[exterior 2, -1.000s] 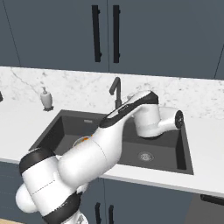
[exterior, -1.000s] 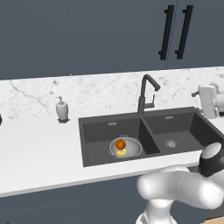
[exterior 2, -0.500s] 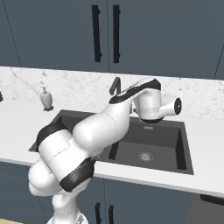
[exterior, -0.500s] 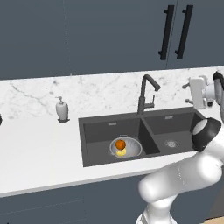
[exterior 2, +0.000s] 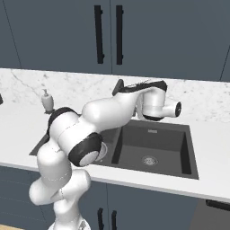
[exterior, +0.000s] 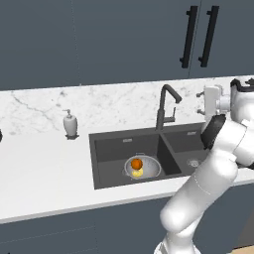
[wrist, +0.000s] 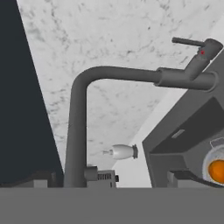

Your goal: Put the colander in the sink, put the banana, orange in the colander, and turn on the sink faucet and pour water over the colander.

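The colander sits in the left basin of the dark sink, with the orange and the banana inside it. The sink faucet stands behind the divider between the basins. My gripper hovers open and empty to the right of the faucet, at spout height. In the hand view the faucet lies rolled sideways just beyond my gripper, its side lever at the upper right, and the colander with the orange shows at the right edge. The water is out of view.
A white soap dispenser stands on the marble counter left of the sink. Dark cabinets with black handles hang above. The right basin holds just its drain.
My hand has risen from over the right basin and moved left toward the faucet. The arm's elbow swung up. The jaws stayed open, and the colander and fruit did not move.
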